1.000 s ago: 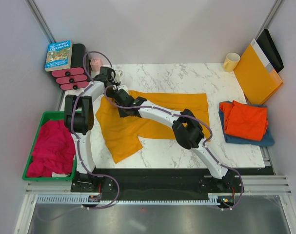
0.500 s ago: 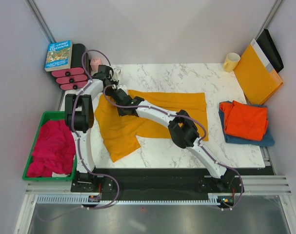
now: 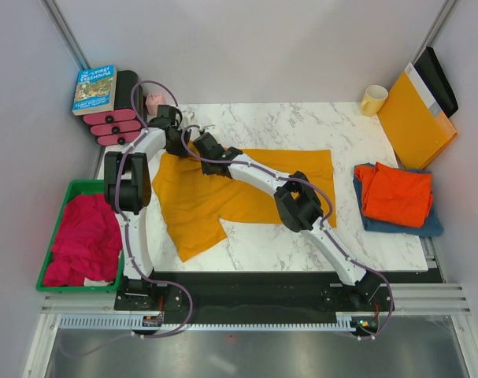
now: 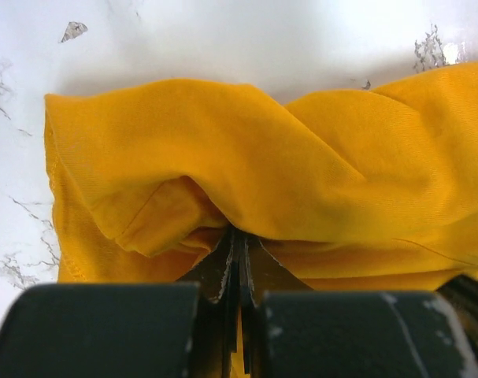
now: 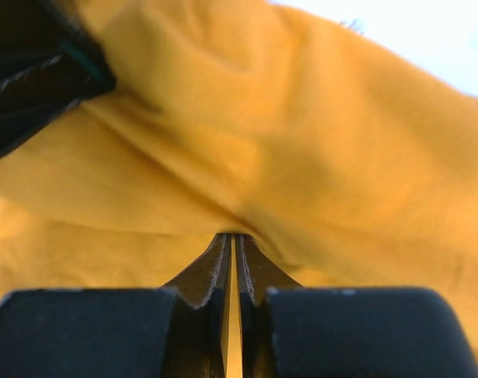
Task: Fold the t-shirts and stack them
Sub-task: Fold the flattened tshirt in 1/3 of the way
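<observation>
The mustard-yellow t-shirt (image 3: pixel 246 185) lies spread on the marble table, its far left corner bunched up. My left gripper (image 3: pixel 176 140) is shut on a fold of that corner (image 4: pixel 301 157); in the left wrist view the cloth bulges over the left gripper's (image 4: pixel 239 232) closed tips. Just to its right, my right gripper (image 3: pixel 204 146) pinches the same shirt (image 5: pixel 317 157), and in the right wrist view a sliver of yellow shows between the right gripper's (image 5: pixel 232 238) jaws. At the right, the orange-red t-shirt (image 3: pixel 394 193) lies folded on the folded blue t-shirt (image 3: pixel 400 227).
A green bin (image 3: pixel 73 187) with magenta cloth (image 3: pixel 85 236) sits off the table's left edge. A book (image 3: pixel 94 88), pink-capped black rolls (image 3: pixel 113 126) and a small pink cup (image 3: pixel 154 102) stand far left. A yellow mug (image 3: pixel 373 99) and an orange envelope (image 3: pixel 414 118) stand far right.
My right gripper has moved toward the far left, close beside the left gripper. The left gripper has barely shifted.
</observation>
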`<action>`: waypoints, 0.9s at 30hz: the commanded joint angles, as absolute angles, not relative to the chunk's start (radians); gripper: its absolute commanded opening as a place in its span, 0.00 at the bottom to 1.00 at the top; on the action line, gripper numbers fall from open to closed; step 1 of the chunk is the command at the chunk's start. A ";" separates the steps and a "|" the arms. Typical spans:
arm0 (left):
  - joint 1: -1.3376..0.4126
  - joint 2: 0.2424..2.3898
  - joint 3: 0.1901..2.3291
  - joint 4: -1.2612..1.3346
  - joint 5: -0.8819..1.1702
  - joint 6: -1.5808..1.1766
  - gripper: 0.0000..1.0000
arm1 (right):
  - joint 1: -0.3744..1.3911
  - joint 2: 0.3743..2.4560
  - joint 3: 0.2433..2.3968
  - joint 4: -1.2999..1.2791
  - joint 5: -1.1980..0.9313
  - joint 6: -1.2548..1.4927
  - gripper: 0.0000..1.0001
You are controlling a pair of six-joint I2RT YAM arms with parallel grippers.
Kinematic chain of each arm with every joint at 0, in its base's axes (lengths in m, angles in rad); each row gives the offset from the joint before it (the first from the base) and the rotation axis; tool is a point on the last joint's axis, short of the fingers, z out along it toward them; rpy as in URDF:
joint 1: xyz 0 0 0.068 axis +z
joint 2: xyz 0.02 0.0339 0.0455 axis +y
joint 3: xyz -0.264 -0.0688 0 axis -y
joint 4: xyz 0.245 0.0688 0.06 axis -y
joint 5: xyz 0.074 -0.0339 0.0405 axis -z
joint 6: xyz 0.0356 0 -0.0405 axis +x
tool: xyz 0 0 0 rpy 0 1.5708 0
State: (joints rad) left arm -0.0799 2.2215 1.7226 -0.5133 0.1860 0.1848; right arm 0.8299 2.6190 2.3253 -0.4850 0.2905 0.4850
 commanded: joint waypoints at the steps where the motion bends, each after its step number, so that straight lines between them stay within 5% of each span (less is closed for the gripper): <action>1: -0.075 2.232 1.704 -0.561 0.210 0.196 0.02 | 0.822 2.638 2.387 -0.440 0.321 0.486 0.12; 6: -0.075 2.233 1.692 -0.566 0.219 0.195 0.02 | 0.824 2.648 2.401 -0.399 0.327 0.477 0.17; 16: -0.077 2.238 1.683 -0.568 0.232 0.195 0.02 | 0.819 2.640 2.392 -0.334 0.350 0.485 0.45; 27: -0.078 2.250 1.692 -0.569 0.239 0.199 0.02 | 0.857 2.606 2.350 -0.273 0.313 0.477 0.47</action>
State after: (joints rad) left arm -0.0742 2.2211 1.7138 -0.5064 0.2161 0.1848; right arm 0.8337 2.6492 2.3447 -0.3401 0.3336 0.4759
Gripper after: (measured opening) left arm 0.025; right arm 0.474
